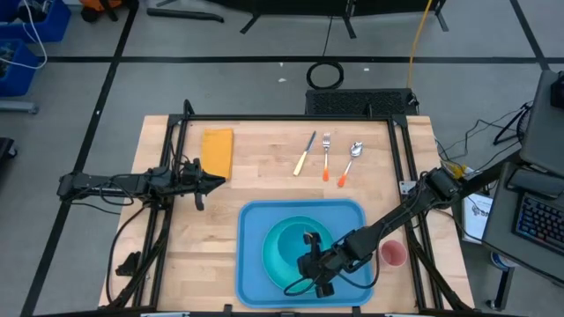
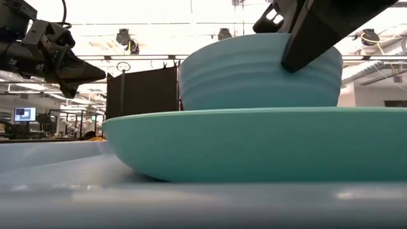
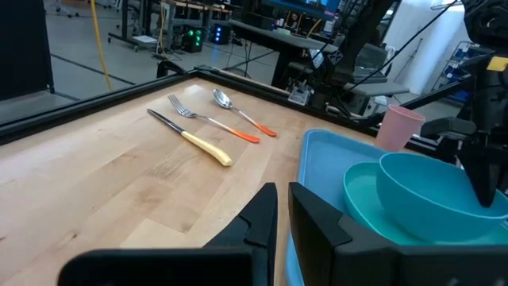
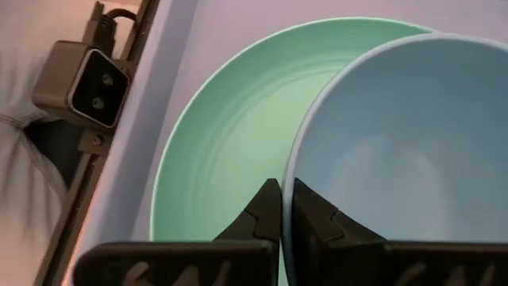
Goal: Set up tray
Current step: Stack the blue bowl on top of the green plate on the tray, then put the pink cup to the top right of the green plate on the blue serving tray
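The blue tray (image 1: 256, 220) lies at the table's near edge with a round turquoise plate (image 1: 275, 260) on it. A turquoise bowl (image 2: 254, 70) stands upright inside the plate (image 2: 254, 143), toward its right side. My right gripper (image 4: 279, 199) reaches in from the right and is shut on the bowl's rim. My left gripper (image 1: 210, 182) hovers over the table's left part, near the napkin, shut with nothing between its fingers (image 3: 270, 210). My right gripper pinches the bowl's rim (image 4: 287, 176) between its two fingers, one finger inside the bowl and one outside over the plate. The fingers (image 2: 305, 38) slant down from the table's right side. The bowl is upright; the plate's rim hides its bottom.
A yellow-handled knife (image 1: 305, 154), an orange-handled fork (image 1: 326, 157) and spoon (image 1: 350, 163) lie in a row at the table's far side. An orange-yellow napkin (image 1: 218, 151) lies far left. A pink cup (image 1: 392, 255) stands just right of the tray.
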